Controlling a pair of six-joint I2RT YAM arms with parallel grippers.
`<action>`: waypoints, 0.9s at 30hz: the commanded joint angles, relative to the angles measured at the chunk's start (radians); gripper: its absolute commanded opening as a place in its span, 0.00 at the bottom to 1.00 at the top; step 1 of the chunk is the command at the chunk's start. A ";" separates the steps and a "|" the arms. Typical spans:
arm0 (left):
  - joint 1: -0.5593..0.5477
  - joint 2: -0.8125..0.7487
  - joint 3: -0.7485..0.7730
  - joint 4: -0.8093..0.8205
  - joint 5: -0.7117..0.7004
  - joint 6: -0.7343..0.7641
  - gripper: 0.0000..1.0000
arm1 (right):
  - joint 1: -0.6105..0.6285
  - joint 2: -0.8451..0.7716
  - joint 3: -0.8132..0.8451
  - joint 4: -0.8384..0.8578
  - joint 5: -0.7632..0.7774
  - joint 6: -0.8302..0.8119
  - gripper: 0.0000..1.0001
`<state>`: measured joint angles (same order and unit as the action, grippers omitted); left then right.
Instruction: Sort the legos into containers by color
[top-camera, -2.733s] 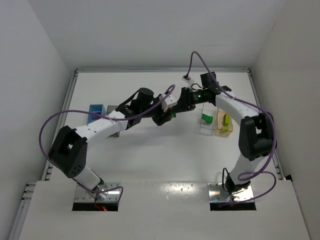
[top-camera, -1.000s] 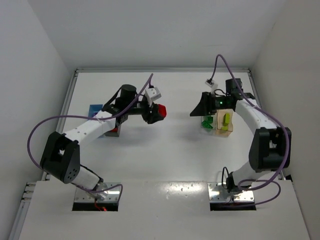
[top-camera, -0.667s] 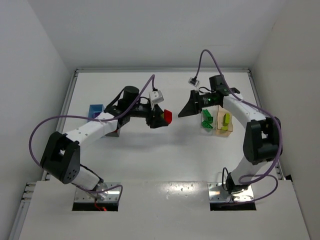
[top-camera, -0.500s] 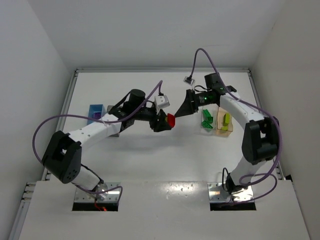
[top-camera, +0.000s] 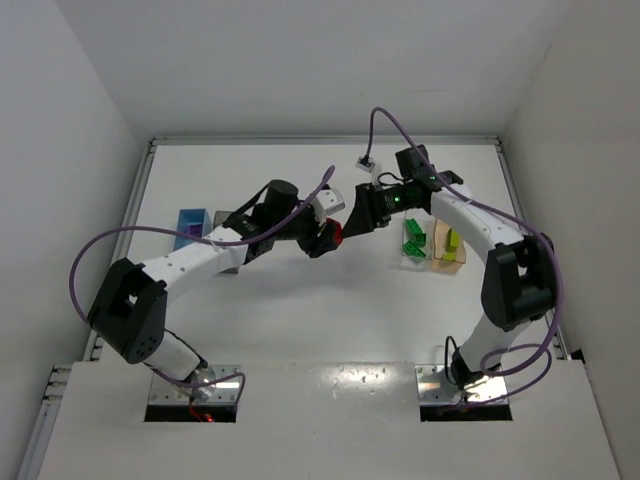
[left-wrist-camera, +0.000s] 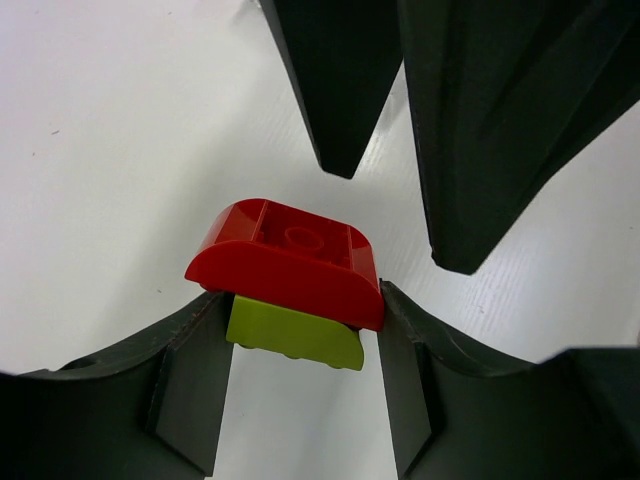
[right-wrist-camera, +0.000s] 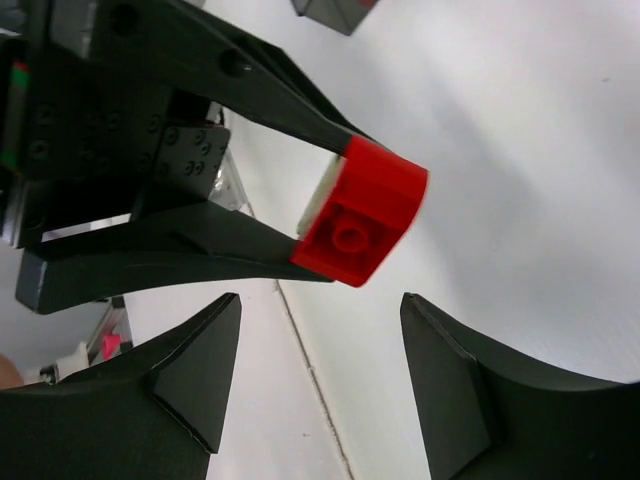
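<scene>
Sorting in progress, seen at a mid-air handover above the tabletop (top-camera: 300, 320). My left pincer (left-wrist-camera: 300, 310) is clamped on a stacked pair, a red brick (left-wrist-camera: 285, 255) pressed onto a yellow-green brick (left-wrist-camera: 295, 338). Its jaws bear on the sides of the stack. My right pincer (right-wrist-camera: 320, 300) faces it with jaws spread and nothing between them, its tips just short of the red brick.

Done so far: green legos (top-camera: 411, 238) lie in the clear bin (top-camera: 404, 258), and a yellow-green piece (top-camera: 452, 240) lies in the tan-orange bin (top-camera: 448, 266) beside it.

Left to do, as I judge it: pull the joined pair apart and drop each colour in its own bin.

Hard to read: the light blue bin (top-camera: 190, 218) sits far left, and I cannot make out its contents with certainty. My left forearm covers the ground beside it, so I cannot place the fourth bin from above. A dark translucent corner (right-wrist-camera: 330, 12) with a red glint is cut off at the top of the right wrist view. No loose bricks show on the tabletop.
</scene>
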<state>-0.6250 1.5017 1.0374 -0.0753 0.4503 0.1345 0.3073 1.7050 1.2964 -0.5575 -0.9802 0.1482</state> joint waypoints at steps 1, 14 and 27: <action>-0.013 -0.005 0.039 0.026 -0.044 0.010 0.29 | 0.001 -0.021 0.024 0.028 0.074 0.031 0.65; -0.013 -0.005 0.039 0.026 -0.025 0.001 0.29 | 0.001 0.045 0.066 0.056 0.043 0.088 0.65; -0.041 0.014 0.049 0.026 -0.025 0.001 0.29 | 0.021 0.094 0.104 0.074 0.052 0.122 0.65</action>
<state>-0.6479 1.5089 1.0409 -0.0750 0.4187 0.1345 0.3126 1.7859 1.3552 -0.5102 -0.9234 0.2588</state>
